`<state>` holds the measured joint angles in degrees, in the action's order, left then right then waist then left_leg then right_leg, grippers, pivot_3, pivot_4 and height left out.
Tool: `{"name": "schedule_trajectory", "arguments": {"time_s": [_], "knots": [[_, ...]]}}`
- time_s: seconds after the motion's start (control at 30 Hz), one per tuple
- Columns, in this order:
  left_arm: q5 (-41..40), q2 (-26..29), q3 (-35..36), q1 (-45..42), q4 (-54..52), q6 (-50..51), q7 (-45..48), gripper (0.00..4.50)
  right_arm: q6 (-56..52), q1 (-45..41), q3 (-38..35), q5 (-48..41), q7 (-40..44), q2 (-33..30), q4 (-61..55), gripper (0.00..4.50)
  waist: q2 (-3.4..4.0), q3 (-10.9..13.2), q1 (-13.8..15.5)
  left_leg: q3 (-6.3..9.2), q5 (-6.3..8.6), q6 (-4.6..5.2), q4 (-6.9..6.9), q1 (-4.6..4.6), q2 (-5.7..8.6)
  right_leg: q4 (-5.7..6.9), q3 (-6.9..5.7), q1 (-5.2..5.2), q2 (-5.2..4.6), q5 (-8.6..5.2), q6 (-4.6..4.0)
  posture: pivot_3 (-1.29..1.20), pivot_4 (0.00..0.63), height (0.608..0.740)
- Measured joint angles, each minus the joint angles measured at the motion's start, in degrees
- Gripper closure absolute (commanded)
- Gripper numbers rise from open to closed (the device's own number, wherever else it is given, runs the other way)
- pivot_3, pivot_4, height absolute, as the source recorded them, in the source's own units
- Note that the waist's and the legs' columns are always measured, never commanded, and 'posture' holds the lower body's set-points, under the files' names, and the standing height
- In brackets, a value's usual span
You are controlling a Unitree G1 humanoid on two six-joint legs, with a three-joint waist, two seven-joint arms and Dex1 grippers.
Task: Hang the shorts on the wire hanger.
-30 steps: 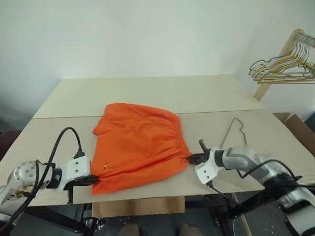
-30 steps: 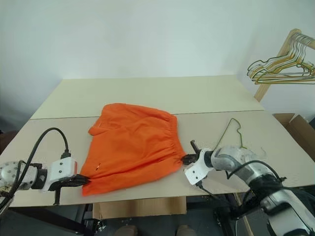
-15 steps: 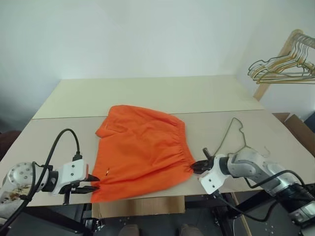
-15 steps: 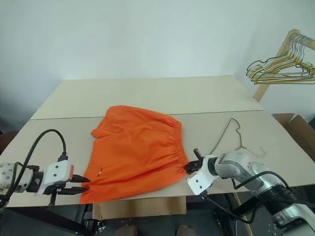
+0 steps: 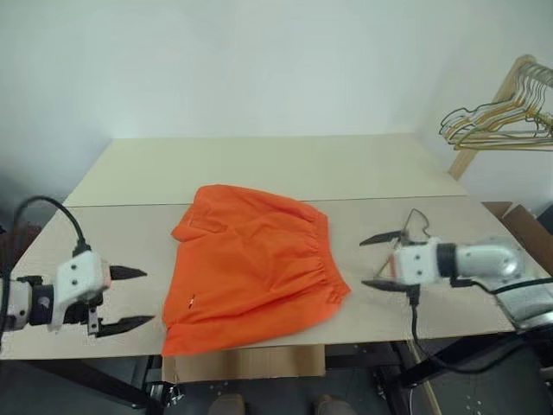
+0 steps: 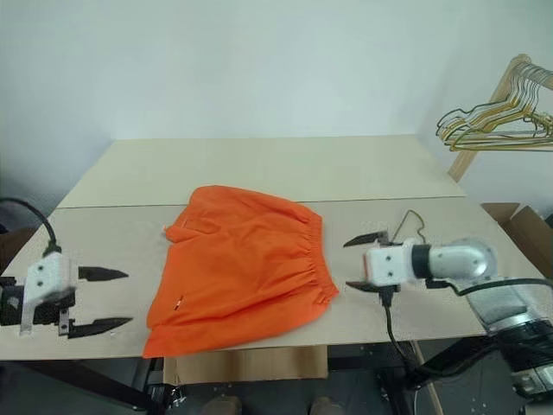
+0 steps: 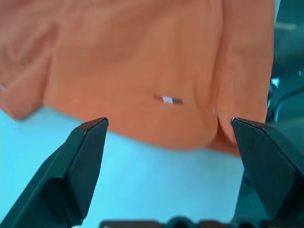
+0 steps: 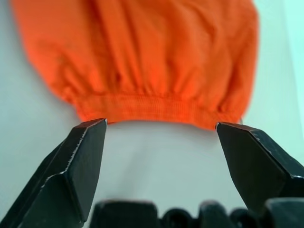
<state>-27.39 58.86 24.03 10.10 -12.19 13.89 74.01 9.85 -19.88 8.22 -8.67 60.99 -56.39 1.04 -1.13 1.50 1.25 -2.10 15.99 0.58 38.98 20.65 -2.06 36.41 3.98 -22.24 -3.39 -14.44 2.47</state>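
shorts [image 5: 255,259]: matt orange cloth | table [image 5: 259,160]: smooth matt board

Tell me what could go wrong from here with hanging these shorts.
1. The shorts droop over the near edge of the table, so a nudge might slide them off.
2. The wire hanger lies partly behind the open right claw, so the arm could knock it.
3. Both the right and the left claw hold nothing, so each needs a fresh grasp of thin fabric or wire, which may slip.
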Motion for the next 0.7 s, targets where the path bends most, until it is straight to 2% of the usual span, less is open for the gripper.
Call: {"name": "schedule_trajectory", "arguments": {"time_s": [0.13,0.3,0.47,0.57,0.7], "knots": [[-4.35,-3.07,-2.36,-4.05,-4.39,3.90,-2.17,0.00,-23.40,-5.49,-0.30,-2.37,-4.10,4.57,0.90,0.19,-0.01,-0.01,-0.50,-0.02,0.00,0.00,-0.01,-0.05,0.01,0.23,0.08,-0.07,0.06,-0.03,-0.06,0.10,0.000,0.740],[-3.13,-5.97,-9.72,-5.67,-6.29,4.25,-4.35,0.00,-51.48,-12.03,-4.24,-2.49,-21.72,17.18,5.37,0.19,0.00,0.00,-0.55,0.02,0.00,-0.01,-0.08,0.02,0.02,0.38,0.10,-0.24,0.12,-0.08,-0.17,0.07,0.000,0.740],[-2.17,-7.35,-12.84,-6.58,-6.56,4.19,-5.65,0.00,-62.84,-12.45,-8.48,0.73,-37.54,25.02,6.46,0.19,0.01,-0.02,-0.20,0.04,-0.07,-0.12,-0.03,0.74,0.09,0.48,0.08,-0.94,0.05,-0.07,-0.15,0.05,0.000,0.740],[-1.93,-7.97,-14.10,-8.24,-6.63,3.85,-5.91,0.00,-67.09,-12.45,-13.56,0.61,-44.28,30.11,7.01,0.19,0.02,-0.02,-0.53,0.04,-0.07,-0.13,-0.04,0.75,0.09,0.47,0.09,-0.96,0.06,-0.07,-0.15,0.05,0.000,0.740],[-1.53,-8.19,-15.50,-9.46,-6.39,3.64,-5.74,0.00,-69.56,-12.35,-15.96,1.34,-50.54,34.15,8.65,0.19,0.03,-0.03,-1.02,0.05,-0.07,-0.12,-0.04,0.72,0.09,0.52,0.10,-0.94,0.07,-0.07,-0.14,0.05,0.000,0.740]]}}
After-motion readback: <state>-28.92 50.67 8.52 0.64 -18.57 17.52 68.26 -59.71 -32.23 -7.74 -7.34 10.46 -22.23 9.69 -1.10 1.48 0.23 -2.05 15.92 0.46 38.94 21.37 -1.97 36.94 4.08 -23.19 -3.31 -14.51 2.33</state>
